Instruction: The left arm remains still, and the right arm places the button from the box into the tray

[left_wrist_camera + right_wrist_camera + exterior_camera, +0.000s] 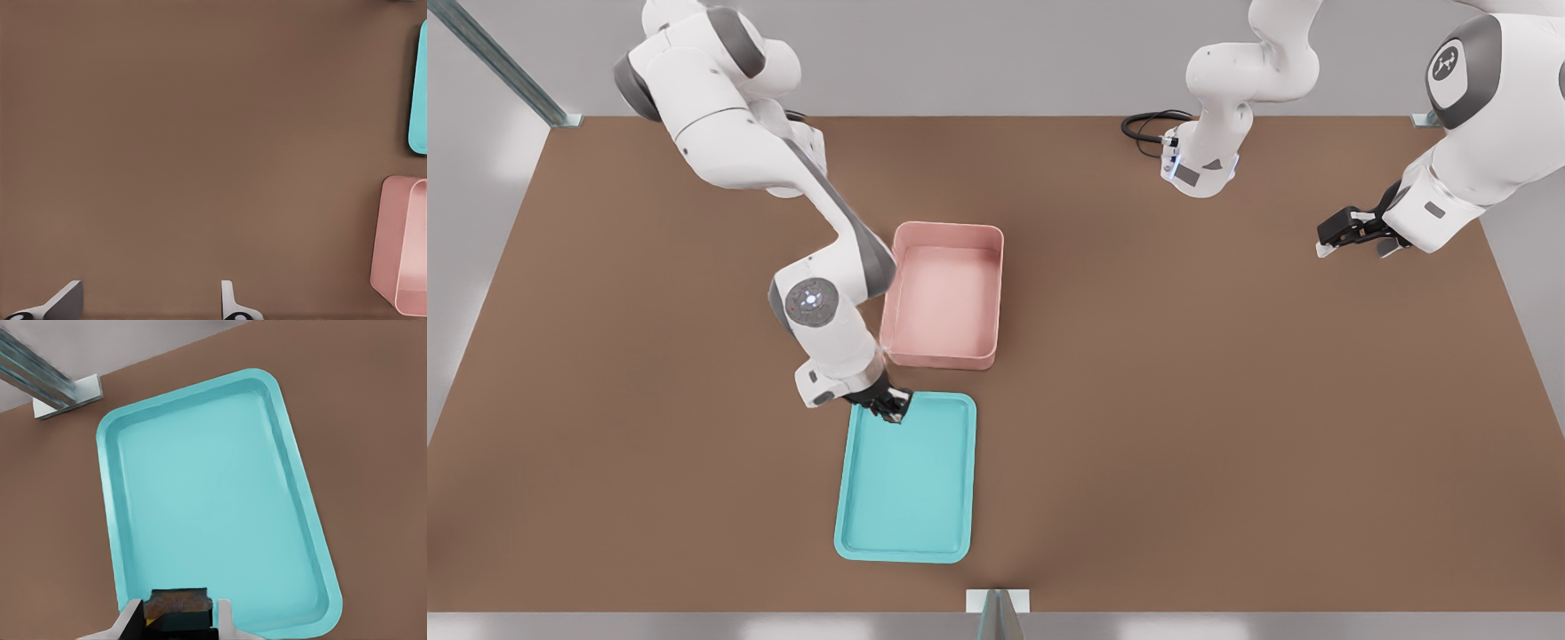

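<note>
A: What took up most of the scene?

B: A brown desk (1183, 427) filled nearly the whole front view. The right arm (783, 178) reached down across it from the far corner on the front view's left, its round lit dial facing the camera.

A: And the containers?

B: The teal tray (854, 524) lay on the desk nearer the camera, and the pink box (991, 293) sat just beyond it, a narrow strip of desk between them. The box's floor, where it showed, was bare; the arm covered its edge on the front view's left.

A: Where was the end effector?

B: The end effector (890, 407) hung over the tray's far corner on the front view's left, the corner closest to the box.

A: Was it carrying anything?

B: Yes. In the right wrist view its two pale fingers (130, 620) were closed against the sides of the button (177, 605), a small dark block with a sliver of yellow at its lower edge. The button was above the tray's near rim in that view, held clear of the teal floor.
</note>
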Controlling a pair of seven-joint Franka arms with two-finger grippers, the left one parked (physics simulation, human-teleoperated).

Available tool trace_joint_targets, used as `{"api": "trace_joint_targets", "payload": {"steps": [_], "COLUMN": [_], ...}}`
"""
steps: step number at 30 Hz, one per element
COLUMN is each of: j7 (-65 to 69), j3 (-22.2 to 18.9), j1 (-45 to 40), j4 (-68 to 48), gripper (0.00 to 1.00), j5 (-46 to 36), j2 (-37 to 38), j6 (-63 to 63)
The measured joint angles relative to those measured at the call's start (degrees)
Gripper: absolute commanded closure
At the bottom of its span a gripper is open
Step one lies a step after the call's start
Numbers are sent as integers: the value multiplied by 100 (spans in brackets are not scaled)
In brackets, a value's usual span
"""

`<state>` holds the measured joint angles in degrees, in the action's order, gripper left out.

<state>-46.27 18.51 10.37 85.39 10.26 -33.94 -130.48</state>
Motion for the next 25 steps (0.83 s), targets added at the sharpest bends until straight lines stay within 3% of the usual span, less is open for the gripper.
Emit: {"api": "trace_joint_targets", "payload": {"steps": [3,4,8,11,14,15,17,18,25], "j7": [383,494,842,1084,1625,1785,2031,2140,2765], "j3": [17,22,24,40,356,319,-629,-850,-1122], "j1": [-19,41,143,181,-988,-1276,-1185,-1152,-1117], "j4": [-347,-516,-789,-1100,-1420,-1447,-908,-704,-364], "gripper": [57,0,0,0,0,0,0,0,0], "j5": [-69,-68,-12,89,276,394,-25,-177,-614], "j2": [-603,-810,-1072,-766,-130,388,1713,2050,2546], "j6": [125,134,189,501,1791,2344,3239,3579,4888]}}
